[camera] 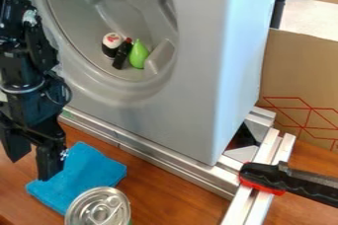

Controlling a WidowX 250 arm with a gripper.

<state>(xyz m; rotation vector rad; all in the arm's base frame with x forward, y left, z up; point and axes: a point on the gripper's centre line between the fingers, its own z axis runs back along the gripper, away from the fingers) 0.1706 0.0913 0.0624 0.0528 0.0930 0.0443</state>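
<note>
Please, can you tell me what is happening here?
The robot's gripper hangs open near a blue cloth, with nothing visible between its fingers. A can is beside the cloth. In the rounded hollow of a grey machine are a green pear-shaped thing, a dark bottle-like thing and a black-and-white thing.

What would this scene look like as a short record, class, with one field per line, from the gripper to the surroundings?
Gripper: black gripper, fingers apart, at the left
Nearest thing: blue cloth, folded, on the wooden surface
Beside the cloth: can with a silver pull-tab lid
Behind: grey machine housing with a round recess
In the recess: green pear-shaped thing, black thing, white-topped dark thing
Lower right: black and red clamp at metal rails
</note>
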